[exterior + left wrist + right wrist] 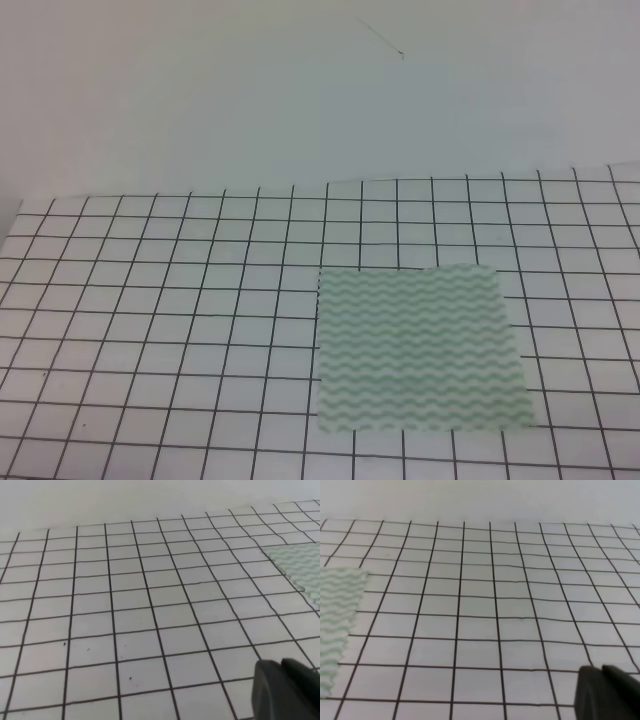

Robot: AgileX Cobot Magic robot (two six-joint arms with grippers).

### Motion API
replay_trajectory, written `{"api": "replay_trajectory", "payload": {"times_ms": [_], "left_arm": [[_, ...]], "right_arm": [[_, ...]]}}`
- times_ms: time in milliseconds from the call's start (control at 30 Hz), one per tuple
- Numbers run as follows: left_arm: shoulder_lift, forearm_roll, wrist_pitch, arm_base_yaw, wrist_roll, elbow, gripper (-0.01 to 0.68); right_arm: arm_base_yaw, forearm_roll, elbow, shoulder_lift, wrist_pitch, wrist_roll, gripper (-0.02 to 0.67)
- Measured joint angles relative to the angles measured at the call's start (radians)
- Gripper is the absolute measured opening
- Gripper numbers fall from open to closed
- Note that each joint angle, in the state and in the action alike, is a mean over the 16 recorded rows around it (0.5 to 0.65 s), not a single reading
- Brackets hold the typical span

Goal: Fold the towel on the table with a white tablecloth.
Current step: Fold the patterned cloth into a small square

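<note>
Gridwork of thin black lines on a white tablecloth (160,300) covers the wide flat table (60,215) from its left edge to its right, the sheet lying smooth and matte, with a plain pale wall behind its far edge. In the exterior high view the left half of the cloth carries nothing but the squares; a few tiny dark specks dot it near the front.

Right of centre lies the thin pale rectangular towel (420,350), printed with wavy mint-green and white horizontal stripes. It is spread flat in a single layer, roughly square in outline, a few grid squares wide, its edges slightly scalloped and its far right corner a little uneven. The grid lines do not show through it.

In the left wrist view the towel's corner (300,567) appears at the right edge, and a dark, rounded, matte piece of the left gripper (285,690) fills the lower right corner above bare grid. In the right wrist view the towel's edge (337,625) sits at the left, well apart from the right gripper (607,692), a similar dark shape low on the right. How either pair of jaws stands cannot be told.
</note>
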Motion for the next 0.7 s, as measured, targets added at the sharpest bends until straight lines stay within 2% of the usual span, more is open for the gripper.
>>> {"api": "replay_trajectory", "payload": {"times_ms": [700], "left_arm": [[0.000,-0.084,-0.040,0.000,0.000,0.000,-0.002]], "right_arm": [[0.000,0.118,0.000,0.000,-0.032,0.068,-0.003]]}}
